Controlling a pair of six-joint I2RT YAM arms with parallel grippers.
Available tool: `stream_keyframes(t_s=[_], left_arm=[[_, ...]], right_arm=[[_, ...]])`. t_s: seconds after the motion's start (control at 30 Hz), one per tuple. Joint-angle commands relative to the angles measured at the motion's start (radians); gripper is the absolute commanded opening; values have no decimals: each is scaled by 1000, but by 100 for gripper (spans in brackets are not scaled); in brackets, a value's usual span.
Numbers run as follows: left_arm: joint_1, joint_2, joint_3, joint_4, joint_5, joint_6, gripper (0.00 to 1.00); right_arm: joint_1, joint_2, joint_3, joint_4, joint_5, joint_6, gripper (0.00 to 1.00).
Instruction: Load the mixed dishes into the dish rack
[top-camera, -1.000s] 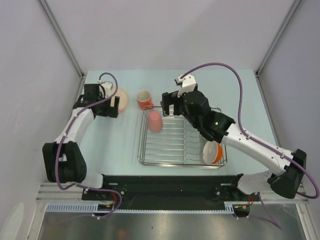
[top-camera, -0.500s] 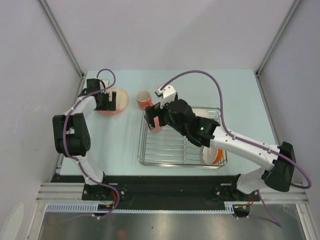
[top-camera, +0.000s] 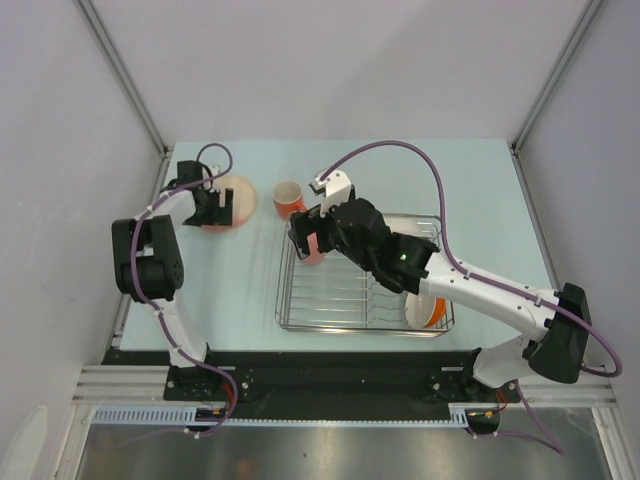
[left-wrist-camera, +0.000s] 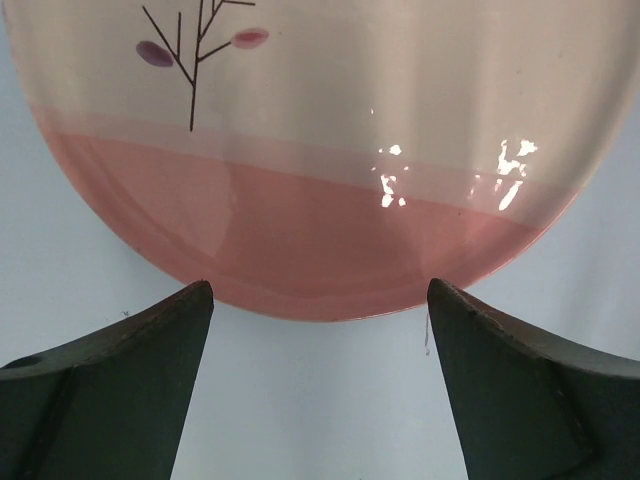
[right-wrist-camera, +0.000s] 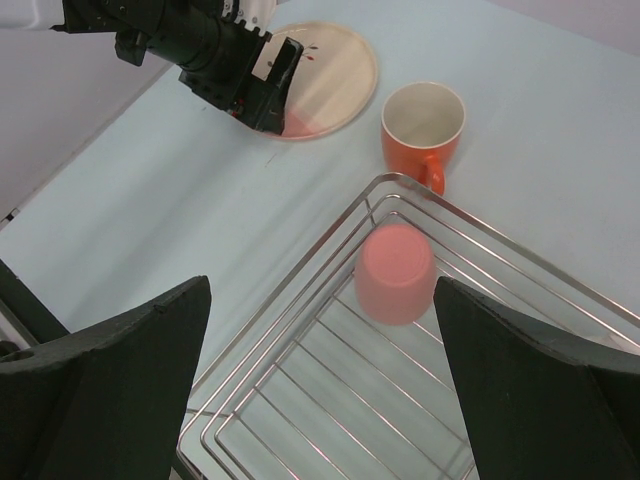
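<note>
The cream-pink leaf-motif plate (top-camera: 240, 196) lies flat on the table at the far left. My left gripper (top-camera: 213, 211) is open at its near edge, and in the left wrist view the plate (left-wrist-camera: 320, 150) fills the top while the gripper (left-wrist-camera: 318, 292) straddles its rim. The pink cup (right-wrist-camera: 396, 272) stands upside down in the far left corner of the dish rack (right-wrist-camera: 280, 300). My right gripper (right-wrist-camera: 322, 300) is open and empty above it, as the top view (top-camera: 303, 232) also shows. The orange mug (top-camera: 289, 198) stands upright just beyond the rack (top-camera: 290, 300). The orange white-lined bowl (top-camera: 428, 305) leans in the rack's near right corner. The green bowl and the white plate are out of view.
The left arm's wrist (right-wrist-camera: 250, 75) shows over the plate (right-wrist-camera: 330, 70) in the right wrist view, close to the mug (right-wrist-camera: 424, 125). Grey walls close in the table on the left, right and back.
My right gripper has swung left from over the rack's middle to above the pink cup. My left arm has come down to the plate's left edge. The dishes have not moved.
</note>
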Motion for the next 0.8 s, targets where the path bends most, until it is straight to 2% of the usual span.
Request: stream_keyframes(t_s=[0.0, 0.53, 0.77], left_arm=[[5, 13, 20, -5, -9, 28, 93], [-9, 23, 3, -46, -15, 109, 92], [-11, 50, 55, -37, -40, 68, 91]], right_arm=[[1, -8, 34, 24, 22, 5, 100], [1, -5, 34, 0, 36, 14, 100], [-1, -4, 34, -14, 38, 18, 100]])
